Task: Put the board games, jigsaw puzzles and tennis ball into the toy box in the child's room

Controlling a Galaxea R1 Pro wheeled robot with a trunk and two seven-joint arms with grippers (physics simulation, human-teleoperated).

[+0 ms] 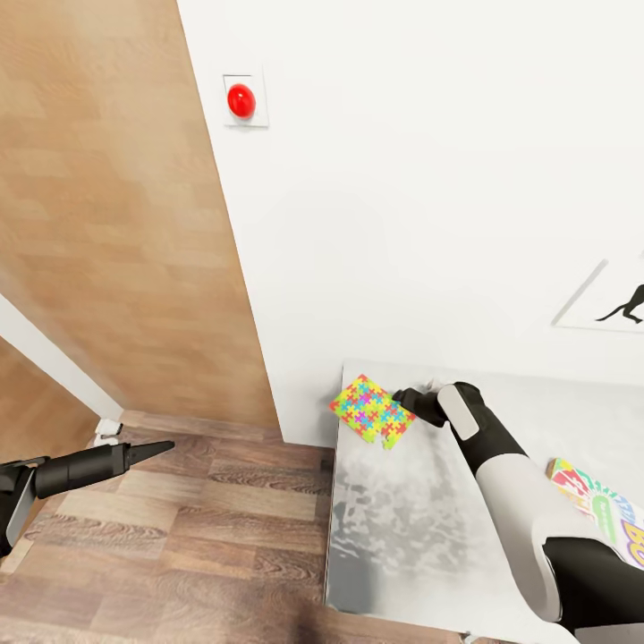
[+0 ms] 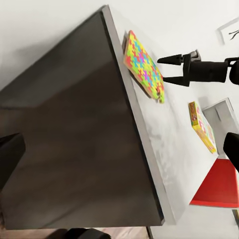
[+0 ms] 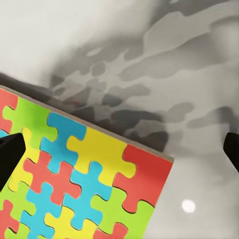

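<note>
One jigsaw puzzle (image 1: pixel 371 410), a thin square in a bright mosaic pattern, lies at the far left corner of the pale grey table (image 1: pixel 402 528). My right gripper (image 1: pixel 402 399) hovers open at the puzzle's right edge. In the left wrist view the puzzle (image 2: pixel 143 67) lies just beside that open gripper (image 2: pixel 165 69). In the right wrist view the puzzle (image 3: pixel 74 174) lies partly between the spread fingers of the gripper (image 3: pixel 119 152). A colourful Skip-Bo board game (image 1: pixel 601 512) lies further right on the table. My left gripper (image 1: pixel 159 447) hangs open and empty over the floor, left of the table.
A white wall with a red button (image 1: pixel 241 100) rises behind the table. A wooden door panel (image 1: pixel 116 224) stands to the left over wood-plank floor (image 1: pixel 197 537). A silhouette picture (image 1: pixel 617 309) hangs at right. The red chair seat (image 2: pixel 216 186) shows past the table's end.
</note>
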